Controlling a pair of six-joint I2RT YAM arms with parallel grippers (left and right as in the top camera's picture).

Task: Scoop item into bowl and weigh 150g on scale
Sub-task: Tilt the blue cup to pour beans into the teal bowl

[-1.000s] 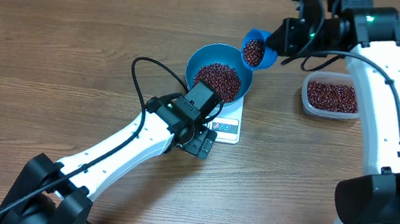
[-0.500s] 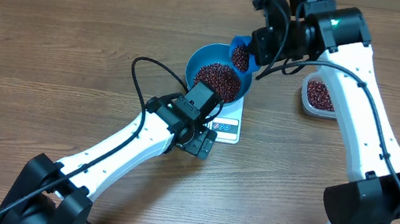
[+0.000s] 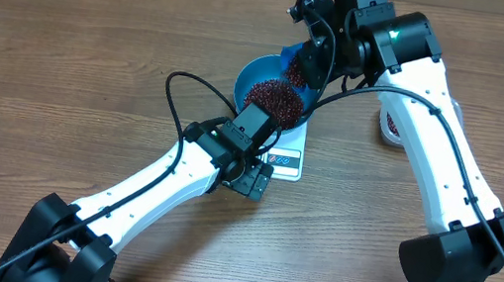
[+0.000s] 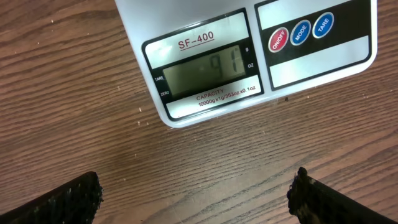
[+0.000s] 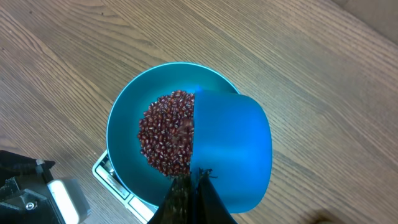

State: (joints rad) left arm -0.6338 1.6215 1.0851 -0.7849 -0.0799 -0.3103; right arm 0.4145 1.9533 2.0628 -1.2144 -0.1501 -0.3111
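The pouring step is in hand. The right hand [image 5: 189,190], clamped on the handle of the scoop [image 5: 233,146], holds it tipped over the bowl [image 5: 121,130], above the beans [image 5: 163,140] heaped inside. The bowl sits on the scale [image 4: 199,22]. The left hand [image 4: 198,198] hangs spread wide above the surface [image 4: 74,93], just in front of the display [image 4: 202,71], which seems short of target. Further, smaller scoops look necessary.

Beans [image 5: 163,140]: dark red-brown.
Bowl [image 5: 123,134]: bright blue.
Scoop [image 5: 233,149]: plain blue.
Scale [image 4: 134,18]: white, with a black button panel.
Display [image 4: 202,71]: grey-green, dark digits.
Buttons [image 4: 300,31]: one red, two blue, white lettering.
Table [image 4: 62,93]: brown wood grain.
Arms [image 3: 156,182]: white, black joints.
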